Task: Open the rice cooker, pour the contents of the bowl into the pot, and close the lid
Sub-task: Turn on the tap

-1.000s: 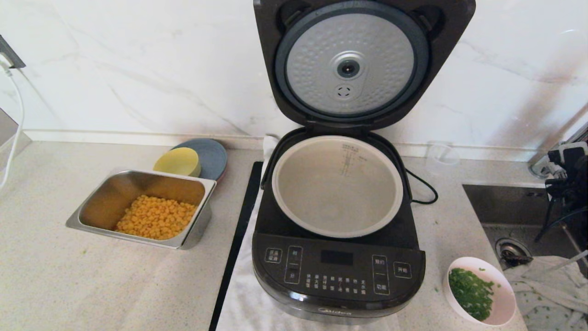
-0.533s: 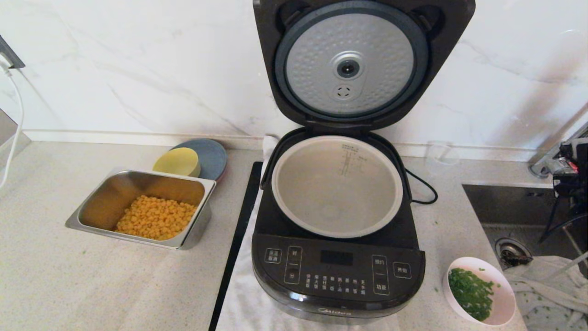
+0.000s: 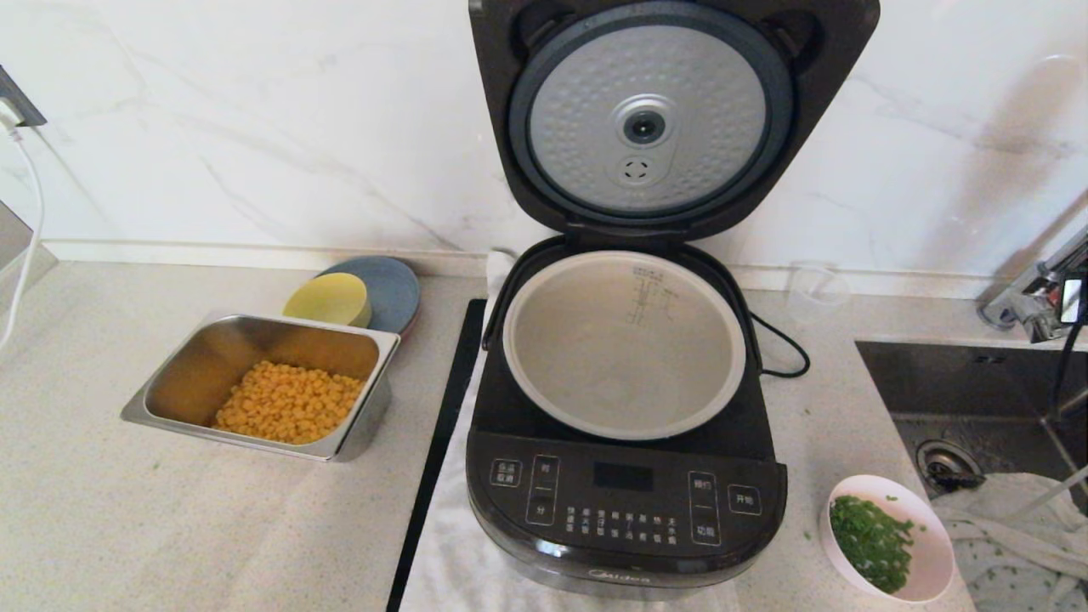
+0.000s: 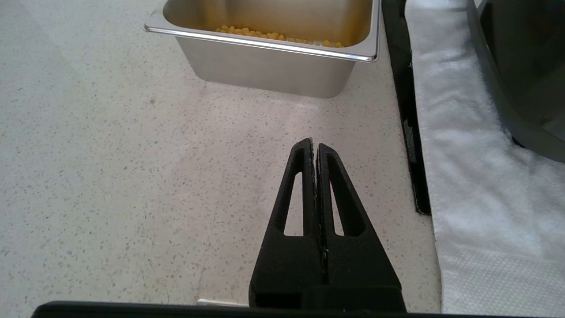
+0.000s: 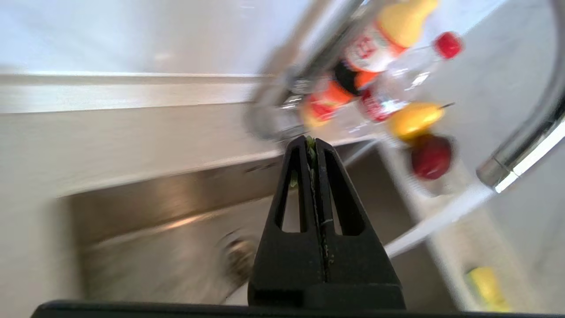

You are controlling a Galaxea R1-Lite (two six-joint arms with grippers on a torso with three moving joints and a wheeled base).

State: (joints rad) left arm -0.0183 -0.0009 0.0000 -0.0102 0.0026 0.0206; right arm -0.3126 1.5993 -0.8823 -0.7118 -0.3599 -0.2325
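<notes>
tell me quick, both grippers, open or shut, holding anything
Left gripper: shut, holding nothing, over the counter near the corn tray.
Right gripper: shut, holding nothing, out over the sink.

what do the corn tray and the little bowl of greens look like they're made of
Tray: likely stainless steel, brushed silver walls that mirror the yellow corn. Bowl: smooth glossy whitish-pink, probably ceramic or melamine; the look alone can't settle which.

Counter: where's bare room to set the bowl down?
Widest bare patch: counter in front of the corn tray. Narrower strip between rice cooker and sink, behind the bowl. Crowded behind the tray: yellow bowl, blue plate.
</notes>
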